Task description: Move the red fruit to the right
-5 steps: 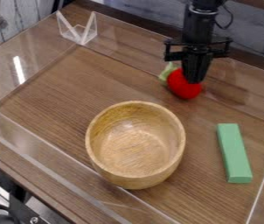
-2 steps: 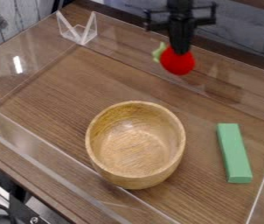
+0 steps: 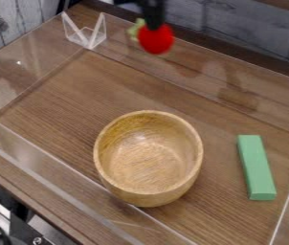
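The wooden table [image 3: 57,105] has low clear walls around it. A wooden bowl [image 3: 148,157] stands in the middle, and a flat green block [image 3: 255,167] lies to its right, apart from it. The gripper [image 3: 151,25] points down at the top edge, its jaws closed on the red fruit [image 3: 155,38], which hangs above the table's far side, well behind the bowl.

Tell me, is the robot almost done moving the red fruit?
Not yet. Done: the gripper has grabbed the red fruit and lifted it off the table. In hand: the fruit hangs in the air near the back, above the wooden bowl in the picture. Left: setting it down.
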`<state>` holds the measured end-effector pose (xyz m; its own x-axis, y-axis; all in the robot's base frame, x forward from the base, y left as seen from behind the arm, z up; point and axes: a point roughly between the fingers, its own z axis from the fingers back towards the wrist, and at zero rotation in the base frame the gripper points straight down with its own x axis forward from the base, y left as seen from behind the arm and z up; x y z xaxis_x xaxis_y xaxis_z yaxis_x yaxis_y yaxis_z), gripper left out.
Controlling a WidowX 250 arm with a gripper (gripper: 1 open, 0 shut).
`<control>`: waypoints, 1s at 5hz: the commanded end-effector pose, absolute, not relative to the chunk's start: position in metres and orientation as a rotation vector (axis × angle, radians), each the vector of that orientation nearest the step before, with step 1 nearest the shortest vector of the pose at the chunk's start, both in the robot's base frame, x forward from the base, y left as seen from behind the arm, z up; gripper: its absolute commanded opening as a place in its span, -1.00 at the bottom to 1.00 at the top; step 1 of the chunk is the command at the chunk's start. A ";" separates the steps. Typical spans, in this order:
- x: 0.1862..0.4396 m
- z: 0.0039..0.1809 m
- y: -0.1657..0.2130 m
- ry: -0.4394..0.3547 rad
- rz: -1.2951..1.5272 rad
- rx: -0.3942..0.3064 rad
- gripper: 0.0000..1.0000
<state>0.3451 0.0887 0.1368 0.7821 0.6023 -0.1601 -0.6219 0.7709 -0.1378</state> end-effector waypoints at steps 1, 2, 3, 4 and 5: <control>0.338 0.149 0.091 0.020 0.637 -0.177 -1.00; 0.331 0.139 0.097 0.013 0.607 -0.177 -1.00; 0.332 0.135 0.112 -0.001 0.654 -0.174 -1.00; 0.334 0.129 0.122 -0.014 0.692 -0.169 -1.00; 0.329 0.132 0.120 -0.023 0.717 -0.165 -1.00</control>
